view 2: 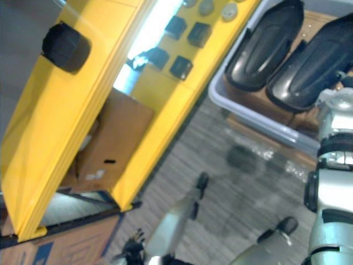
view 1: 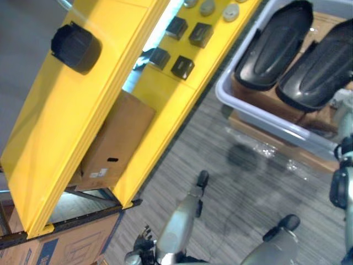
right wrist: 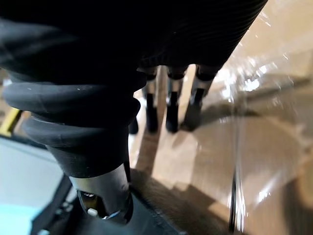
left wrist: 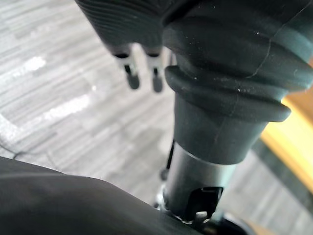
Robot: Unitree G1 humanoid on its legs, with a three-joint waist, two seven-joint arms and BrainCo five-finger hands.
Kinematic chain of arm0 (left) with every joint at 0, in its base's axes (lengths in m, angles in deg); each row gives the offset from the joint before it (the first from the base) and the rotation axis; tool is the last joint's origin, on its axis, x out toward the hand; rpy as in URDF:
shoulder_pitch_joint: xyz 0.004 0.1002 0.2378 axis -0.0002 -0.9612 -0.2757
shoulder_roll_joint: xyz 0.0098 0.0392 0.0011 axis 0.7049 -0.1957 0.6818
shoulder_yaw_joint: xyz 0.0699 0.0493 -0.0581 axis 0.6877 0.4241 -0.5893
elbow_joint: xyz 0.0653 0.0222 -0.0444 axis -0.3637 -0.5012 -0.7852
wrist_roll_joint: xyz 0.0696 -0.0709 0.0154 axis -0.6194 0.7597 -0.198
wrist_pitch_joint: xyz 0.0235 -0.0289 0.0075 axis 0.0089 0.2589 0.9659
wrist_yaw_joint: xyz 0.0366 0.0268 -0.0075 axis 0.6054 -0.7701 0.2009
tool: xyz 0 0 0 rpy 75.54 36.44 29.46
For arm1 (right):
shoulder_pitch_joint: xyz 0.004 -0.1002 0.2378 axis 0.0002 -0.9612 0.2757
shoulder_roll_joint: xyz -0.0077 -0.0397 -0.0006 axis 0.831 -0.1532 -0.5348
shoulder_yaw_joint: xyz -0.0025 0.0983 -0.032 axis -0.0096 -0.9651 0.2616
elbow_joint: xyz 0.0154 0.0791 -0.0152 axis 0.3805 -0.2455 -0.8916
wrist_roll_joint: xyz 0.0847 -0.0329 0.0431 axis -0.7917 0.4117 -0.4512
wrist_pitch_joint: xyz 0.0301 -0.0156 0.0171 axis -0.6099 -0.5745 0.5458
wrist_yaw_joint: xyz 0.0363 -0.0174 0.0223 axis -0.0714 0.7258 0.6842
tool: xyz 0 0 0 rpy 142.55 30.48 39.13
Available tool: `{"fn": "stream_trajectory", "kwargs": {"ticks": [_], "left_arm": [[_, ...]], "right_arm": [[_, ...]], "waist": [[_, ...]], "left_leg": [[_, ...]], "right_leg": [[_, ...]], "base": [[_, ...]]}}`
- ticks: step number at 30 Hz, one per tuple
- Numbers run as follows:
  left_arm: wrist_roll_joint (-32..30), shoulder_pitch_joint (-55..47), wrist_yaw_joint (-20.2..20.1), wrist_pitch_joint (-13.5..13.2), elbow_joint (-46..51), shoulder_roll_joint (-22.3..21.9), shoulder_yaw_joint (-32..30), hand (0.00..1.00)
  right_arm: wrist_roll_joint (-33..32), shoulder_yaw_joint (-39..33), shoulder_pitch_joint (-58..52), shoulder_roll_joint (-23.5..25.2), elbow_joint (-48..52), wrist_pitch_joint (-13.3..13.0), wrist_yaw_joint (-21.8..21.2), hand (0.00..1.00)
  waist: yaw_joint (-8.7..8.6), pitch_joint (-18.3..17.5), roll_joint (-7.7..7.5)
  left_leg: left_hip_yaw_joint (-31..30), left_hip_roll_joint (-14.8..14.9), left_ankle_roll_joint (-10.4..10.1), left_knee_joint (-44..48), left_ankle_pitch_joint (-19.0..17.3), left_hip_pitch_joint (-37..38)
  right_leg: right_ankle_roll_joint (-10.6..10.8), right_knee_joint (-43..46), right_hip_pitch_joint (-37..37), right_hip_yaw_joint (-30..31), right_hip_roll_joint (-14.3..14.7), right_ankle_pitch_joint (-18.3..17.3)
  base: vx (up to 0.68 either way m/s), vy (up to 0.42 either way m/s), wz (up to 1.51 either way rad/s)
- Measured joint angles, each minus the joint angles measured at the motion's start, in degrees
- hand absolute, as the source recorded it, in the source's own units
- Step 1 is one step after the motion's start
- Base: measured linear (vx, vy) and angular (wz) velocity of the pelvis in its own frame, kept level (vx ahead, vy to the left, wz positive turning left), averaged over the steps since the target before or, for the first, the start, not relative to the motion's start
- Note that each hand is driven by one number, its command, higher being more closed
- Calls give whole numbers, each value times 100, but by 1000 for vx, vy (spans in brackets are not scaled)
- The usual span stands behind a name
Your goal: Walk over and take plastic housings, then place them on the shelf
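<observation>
Diagonally, plastic housings (view 1: 274, 47) parallel in grey bin (view 1: 259, 113), left robot hand (left wrist: 132, 77) straight-fingered, right robot hand (right wrist: 171, 113) with fingers partly bent.

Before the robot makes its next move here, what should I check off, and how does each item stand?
1. Left hand free: ok. Its fingers are straight over the carpet and hold nothing.
2. Right hand free: ok. Its fingers are partly bent above film-wrapped cardboard and hold nothing.
3. Housings located: ok. Two black plastic housings lie side by side in the grey bin.
4. Housings within reach of a hand: ok, the right one.
5. Room on the yellow shelf: ok. There is broad bare surface beside a round black part.
</observation>
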Motion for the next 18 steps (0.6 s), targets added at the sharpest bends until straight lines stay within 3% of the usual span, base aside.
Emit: {"fn": "stream_trajectory", "kwargs": {"ticks": [5, 7, 8, 11, 15, 18], "left_arm": [[-1, 4, -11, -170, -42, 8, 98, 0], [-4, 35, -11, -172, -64, 14, 147, 0], [-4, 50, -11, -187, -54, 27, 184, 0], [-9, 48, -11, -214, -9, 25, 197, 0], [-106, 36, -10, -346, 107, 44, 221, 0], [-123, -4, 17, -384, 254, 111, 279, 0]], "right_arm": [[742, 286, 130, -85, -318, 850, -128, 100], [982, 403, 187, -105, -447, 1030, -194, 100], [1255, 538, 244, -109, -529, 1273, -208, 100], [1693, 642, 341, -108, -714, 1531, -371, 100], [2173, 719, 415, -157, -815, 1480, -635, 100], [2467, 867, 426, -258, -950, 1104, -886, 100]], "waist": [[77, -11, 14], [108, -29, 37], [139, -34, 43], [181, -38, 49], [175, -38, 49], [134, -34, 42]], "left_leg": [[-57, -1, -2, 1, -2, 3], [-104, -7, -2, 1, -2, 3], [-132, -18, -3, -2, -3, 3], [-136, -46, -2, -4, -2, 2], [-149, -80, -2, -1, 0, 0], [-190, -88, -2, 2, 0, 0]], "right_leg": [[28, 81, 39, -66, -2, -18], [29, 82, 77, -132, -4, -37], [-4, 96, 77, -167, -27, -95], [3, 119, 81, -178, -61, -117], [26, 91, 132, -206, -83, -105], [29, 53, 215, -307, -83, -100]], "base": [[-5, -1, 5], [-27, 4, 13], [-41, 9, 13], [-37, 14, 6], [-17, 25, 4], [-6, 13, 9]]}}
